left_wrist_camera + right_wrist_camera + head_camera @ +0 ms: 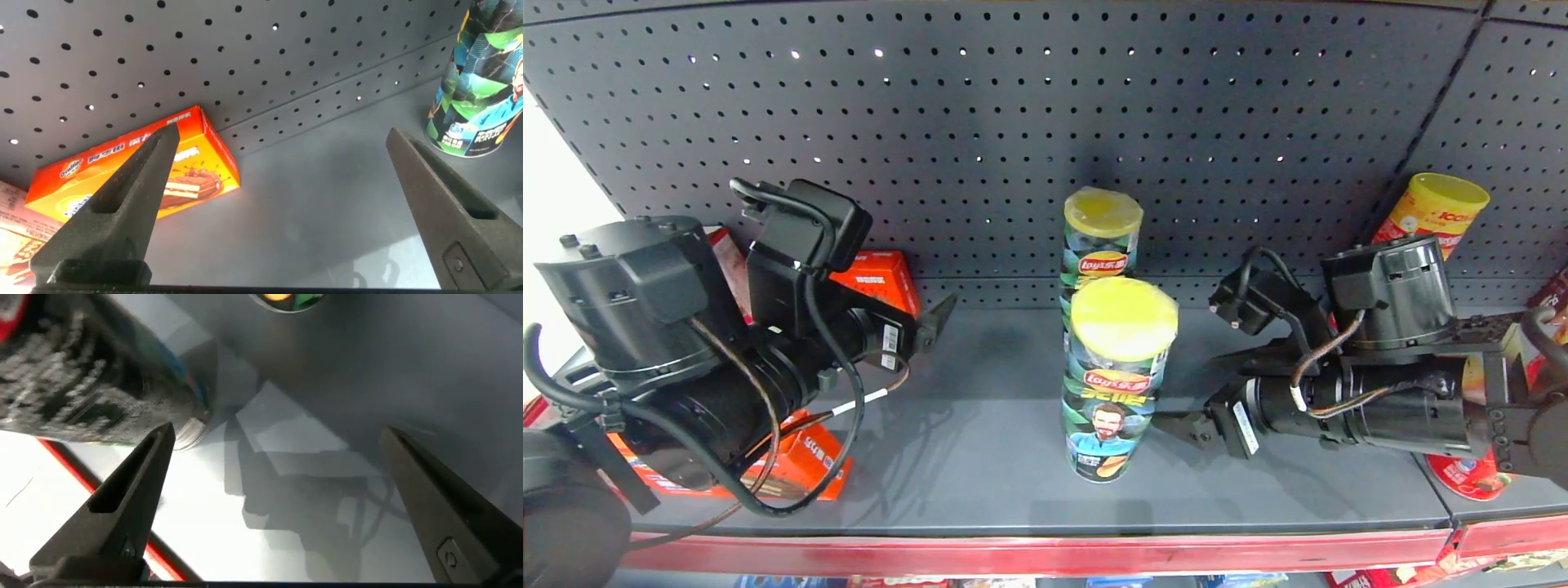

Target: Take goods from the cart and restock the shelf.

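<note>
We face a dark grey metal shelf [980, 457]. Two tall green chip cans with yellow lids stand mid-shelf, the front can [1115, 384] just before the rear can [1101, 241]. Our left end effector [282, 135] and right end effector [276, 433] flank them, both spread apart.

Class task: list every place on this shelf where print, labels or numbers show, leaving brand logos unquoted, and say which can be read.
Front chip can: brand logo; the lettering under it is too small to read.
Rear chip can: same logo; nothing more readable.
Orange box: logo and lettering, too blurred to read.
Tilted yellow-lidded can: red print, too small to read.
No readable numbers or signs.
</note>
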